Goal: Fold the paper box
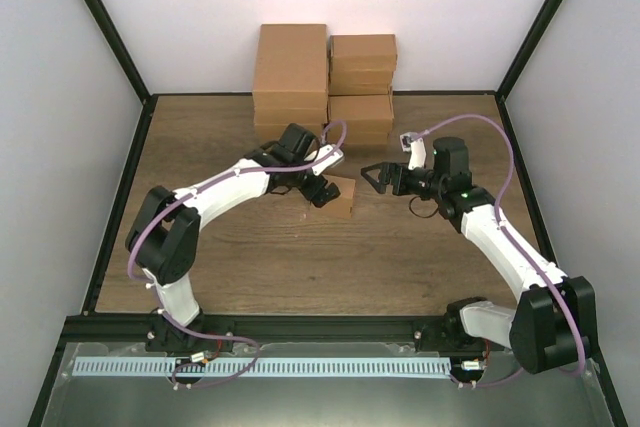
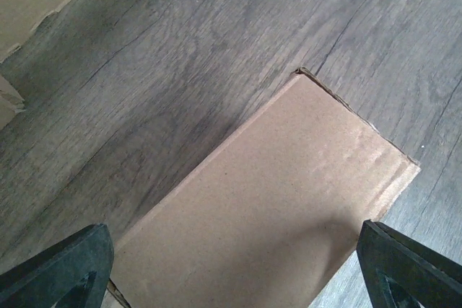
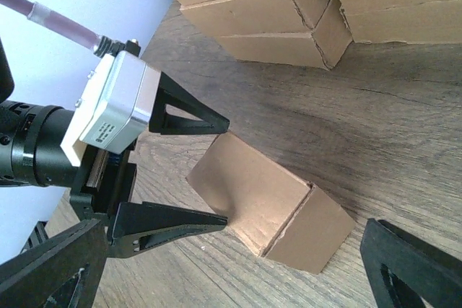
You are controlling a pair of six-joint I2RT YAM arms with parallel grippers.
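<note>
The paper box (image 1: 341,197) is a small closed tan carton lying on the wooden table near its middle. My left gripper (image 1: 322,190) is open, and its black fingers (image 3: 189,119) straddle the box's left end, one on each side, without pressing it. In the left wrist view the box's top face (image 2: 274,192) fills the space between the wide-apart jaws of the left gripper (image 2: 234,279). My right gripper (image 1: 372,178) hangs open just right of the box with nothing in it. In the right wrist view the box (image 3: 267,203) lies ahead of the right gripper (image 3: 231,279).
Two stacks of larger brown cartons (image 1: 325,82) stand against the back wall, behind the box; they also show as cartons (image 3: 289,5) in the right wrist view. White walls and black frame posts (image 1: 110,37) close in the table on three sides.
</note>
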